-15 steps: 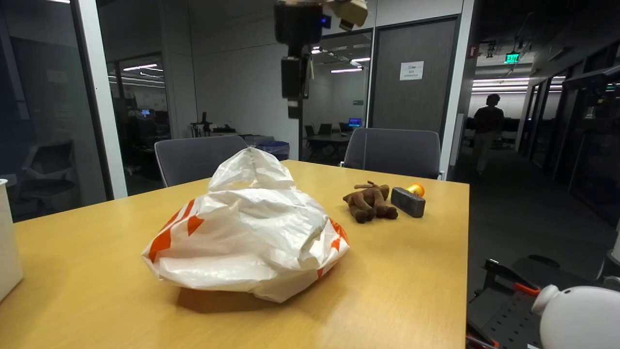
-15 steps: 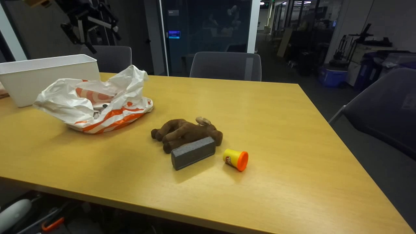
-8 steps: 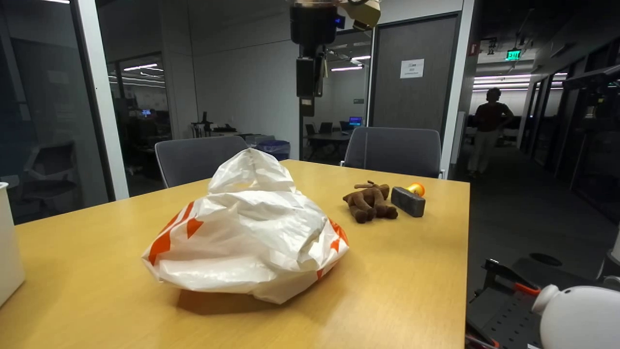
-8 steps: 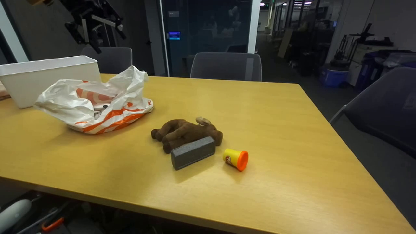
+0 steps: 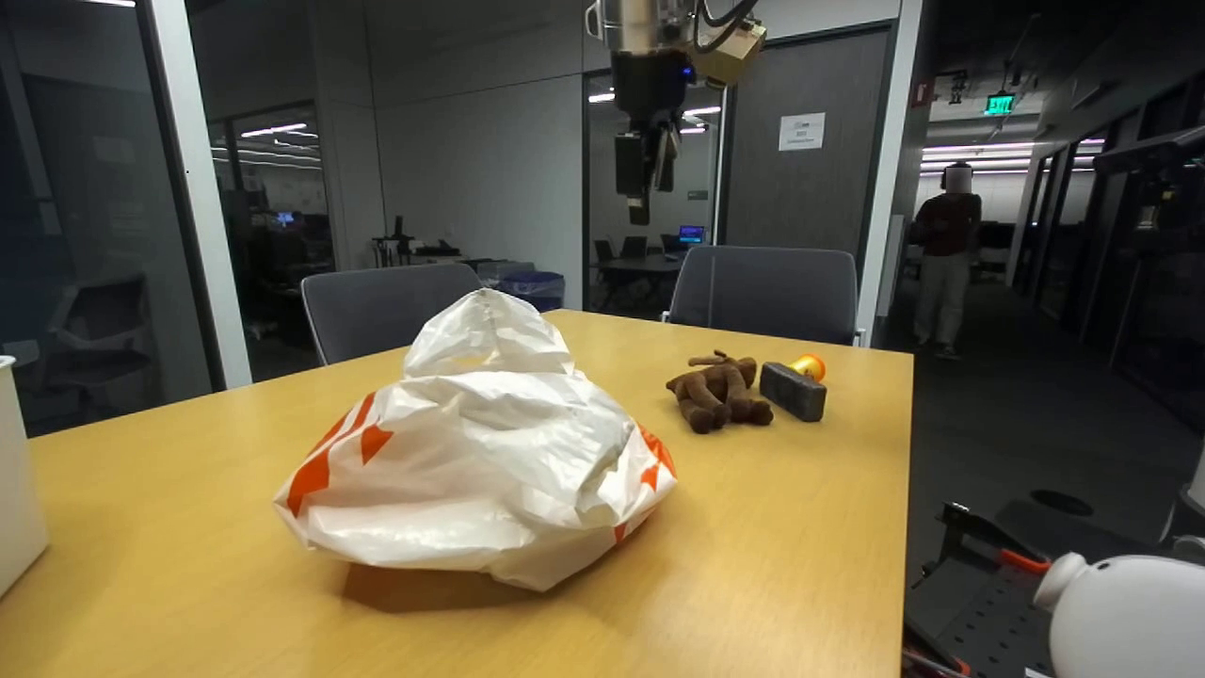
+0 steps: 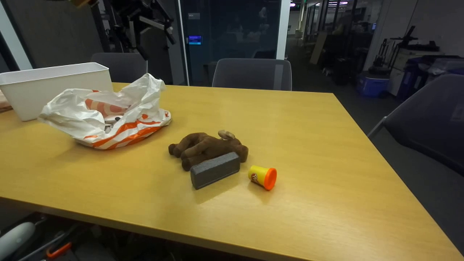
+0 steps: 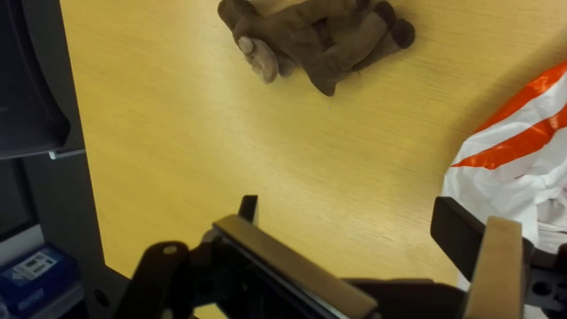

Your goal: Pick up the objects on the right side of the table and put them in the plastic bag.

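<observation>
The gripper (image 7: 346, 213) is shifting sideways high above the table (image 6: 308, 130), away from the white bin (image 6: 58, 88) and towards a brown stuffed animal (image 6: 210, 146), a dark grey block (image 6: 215, 170) and a yellow tub (image 6: 261, 177), while these and the plastic bag (image 5: 490, 471) are staying put. Its jaws are standing wide apart and holding nothing; the wrist view is showing mostly bare table between the tips. This is probably the approach to a pick-up, so it is likely needing to travel further across and down. All three are lying outside the bag, waiting to go in: the block is resting just beside the stuffed animal, possibly touching it, and the tub, with its orange lid, is lying tipped over near the block. The bag, white with orange markings, is sitting near the stuffed animal, its mouth gaping, and an unclear shape (image 6: 116, 118) is showing inside. The table is reflecting light off its smooth yellow top. Dark chairs (image 6: 252, 74) are standing around it, and in an exterior view a person (image 5: 946, 231) is standing in a dim hallway (image 5: 998, 414).
</observation>
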`<state>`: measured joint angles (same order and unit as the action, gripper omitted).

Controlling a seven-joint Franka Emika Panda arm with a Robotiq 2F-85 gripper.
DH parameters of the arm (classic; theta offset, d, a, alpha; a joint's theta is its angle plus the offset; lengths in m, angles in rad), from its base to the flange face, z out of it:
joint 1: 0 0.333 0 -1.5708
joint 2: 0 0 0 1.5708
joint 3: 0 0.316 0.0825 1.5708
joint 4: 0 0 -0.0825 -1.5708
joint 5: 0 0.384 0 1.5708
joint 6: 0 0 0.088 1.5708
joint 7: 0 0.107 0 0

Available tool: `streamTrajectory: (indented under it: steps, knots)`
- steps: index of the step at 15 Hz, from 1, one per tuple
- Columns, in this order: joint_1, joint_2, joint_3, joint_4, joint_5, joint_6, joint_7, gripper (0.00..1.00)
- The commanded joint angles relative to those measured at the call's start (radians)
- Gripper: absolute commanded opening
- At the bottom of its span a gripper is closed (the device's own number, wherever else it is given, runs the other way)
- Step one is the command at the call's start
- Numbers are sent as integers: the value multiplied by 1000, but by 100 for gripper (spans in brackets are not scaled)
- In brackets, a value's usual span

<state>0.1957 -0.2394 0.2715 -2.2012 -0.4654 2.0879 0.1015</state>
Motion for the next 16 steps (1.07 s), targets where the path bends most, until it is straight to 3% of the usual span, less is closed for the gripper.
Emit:
streamTrajectory:
  steps: [1, 9, 14, 16]
  knots:
    - [-52, 33, -50, 9, 3, 29, 29, 100]
    - [-133, 115, -190, -17, 159, 174, -16, 100]
    - [-166, 155, -220, -79, 132, 280, 4, 100]
    - [-141, 123, -186, -81, 62, 278, 15, 100]
